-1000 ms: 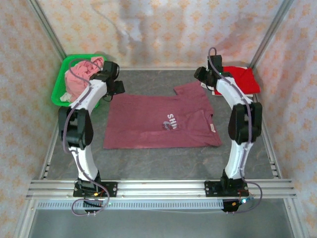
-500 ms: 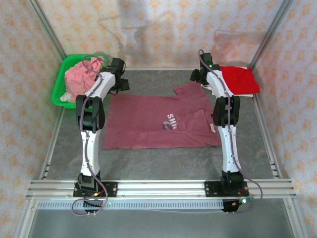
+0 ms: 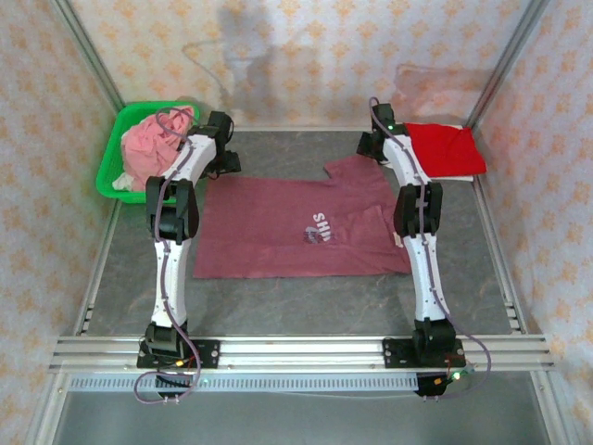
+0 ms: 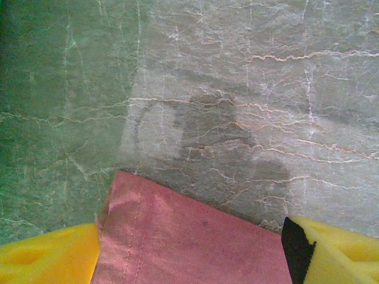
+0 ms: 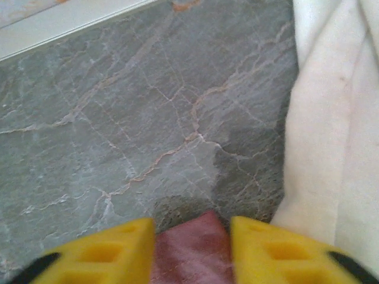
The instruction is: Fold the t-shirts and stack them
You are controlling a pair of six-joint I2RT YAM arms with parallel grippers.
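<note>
Two grippers sit at the far corners of the maroon t-shirt (image 3: 278,227), which lies spread flat. Your left gripper (image 4: 189,251) stands wide open, its pads straddling the shirt's far left corner. Your right gripper (image 5: 192,239) has narrowed around the far right sleeve tip, and cloth fills the gap. You cannot tell whether it pinches. A folded red t-shirt (image 3: 445,148) lies just right of that sleeve.

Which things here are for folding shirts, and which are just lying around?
For the job: maroon shirt, red shirt, white shirt, pink shirt.
Just there: green basket holding the pink shirt, grey table.
</note>
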